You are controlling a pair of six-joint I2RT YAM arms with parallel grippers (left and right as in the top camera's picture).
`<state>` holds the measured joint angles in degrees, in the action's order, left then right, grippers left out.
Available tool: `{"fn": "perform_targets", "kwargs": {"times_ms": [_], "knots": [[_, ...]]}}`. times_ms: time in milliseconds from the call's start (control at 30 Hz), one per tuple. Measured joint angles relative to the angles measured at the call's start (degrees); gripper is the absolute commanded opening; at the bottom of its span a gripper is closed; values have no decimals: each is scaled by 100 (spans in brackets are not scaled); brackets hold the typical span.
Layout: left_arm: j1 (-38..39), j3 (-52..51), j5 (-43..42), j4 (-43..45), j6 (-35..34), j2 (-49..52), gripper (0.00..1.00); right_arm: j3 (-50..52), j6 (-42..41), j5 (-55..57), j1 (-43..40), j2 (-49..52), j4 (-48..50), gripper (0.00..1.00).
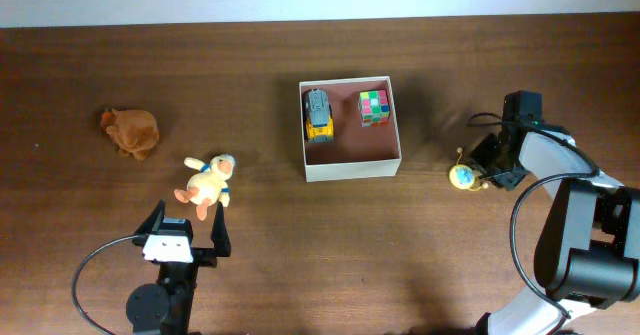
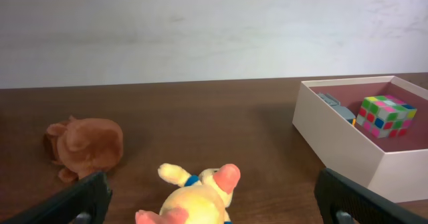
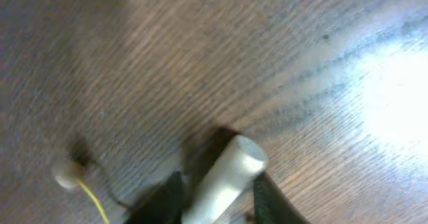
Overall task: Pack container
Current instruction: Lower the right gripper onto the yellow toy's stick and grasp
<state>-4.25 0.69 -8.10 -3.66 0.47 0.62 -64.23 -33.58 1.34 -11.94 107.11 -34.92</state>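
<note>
A brown plush toy [image 1: 130, 132] lies far left of the square off-white cardboard container [image 1: 350, 167]. Nearer the container lies a yellow duck plush [image 1: 207, 183], with the left claw [image 1: 187, 225] spread wide just beside it. The container sits mid-table. To its right, the right claw [image 3: 217, 194] flanks a pale cylinder [image 3: 231, 167]; I cannot tell whether it grips.

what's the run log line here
container: truck, cube inside | duck, brown plush outside | left tool open | right tool at small toy, grip unclear

Wooden table [image 1: 300, 260]: container [image 1: 352, 167], duck [image 1: 207, 183], brown plush [image 1: 131, 132]
</note>
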Motion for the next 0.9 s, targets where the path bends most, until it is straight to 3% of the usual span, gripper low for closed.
{"fn": "perform_targets", "kwargs": {"times_ms": [267,467,633,733,900], "knots": [[0,0,-2,0,0,0,99,4,629,83,0,0,236,21],[0,0,-2,0,0,0,99,7,1753,94,0,0,503,42],[0,0,-2,0,0,0,99,7,2398,96,0,2,697,49],[0,0,0,0,0,0,99,7,2426,20,0,2,664,52],[0,0,-2,0,0,0,99,7,1665,-455,0,11,175,52]]}}
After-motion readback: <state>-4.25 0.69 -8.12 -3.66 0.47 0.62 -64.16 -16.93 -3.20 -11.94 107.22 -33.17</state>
